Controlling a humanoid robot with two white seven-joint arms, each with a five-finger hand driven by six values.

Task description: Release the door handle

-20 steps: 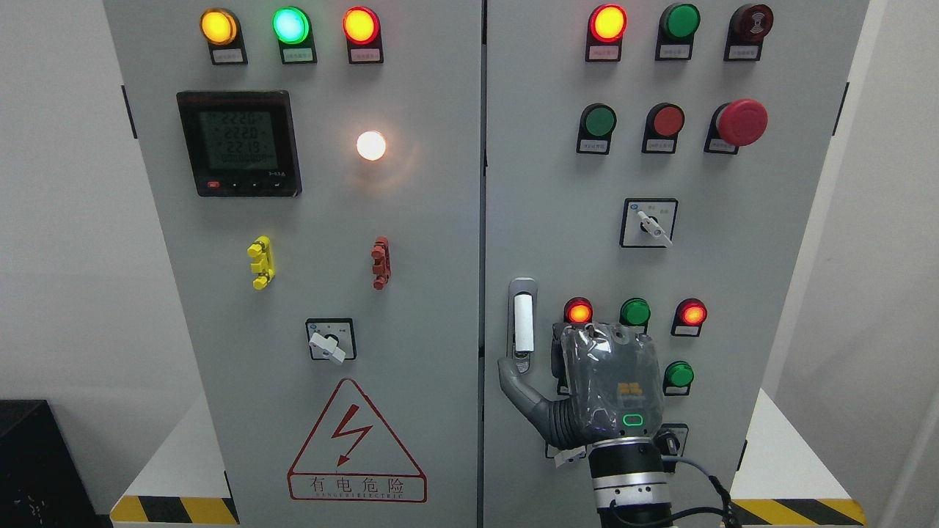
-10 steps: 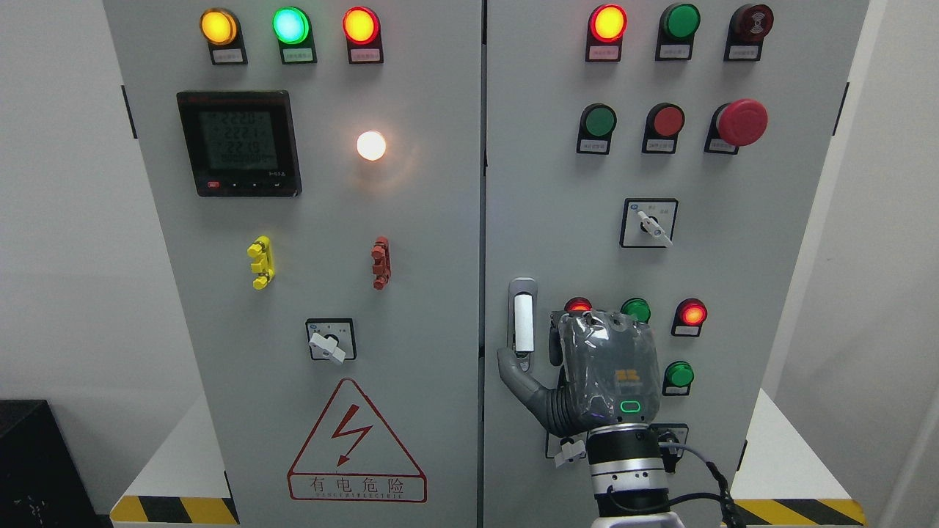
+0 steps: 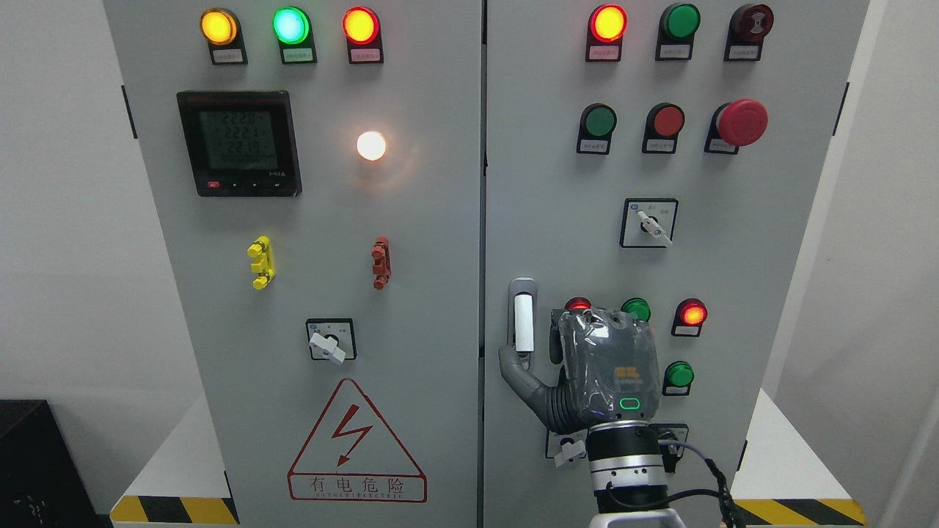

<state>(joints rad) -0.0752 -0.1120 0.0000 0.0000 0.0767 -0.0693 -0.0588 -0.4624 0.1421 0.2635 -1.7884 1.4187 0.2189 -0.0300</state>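
On the left grey steel cabinet door (image 3: 308, 293) sit three round pilot lamps along the top, amber, green and red, one black digital meter (image 3: 238, 143), one lit white lamp (image 3: 371, 145), one yellow clip (image 3: 260, 262), one red clip (image 3: 380, 262), one rotary switch (image 3: 330, 339) and one red lightning warning triangle (image 3: 356, 444).

On the right grey door (image 3: 748, 257), the slim white lever handle in its silver recess (image 3: 522, 323) stands upright near the door's left edge. The right hand (image 3: 587, 374), dark grey under clear film, rests just right of it. Its thumb (image 3: 517, 370) touches the recess foot, and the fingers curl toward the panel, hidden behind the palm, so I cannot tell what they clasp.

No release has begun: the hand stays set shut, and next it must keep working the handle, without brushing the lamps beside it.
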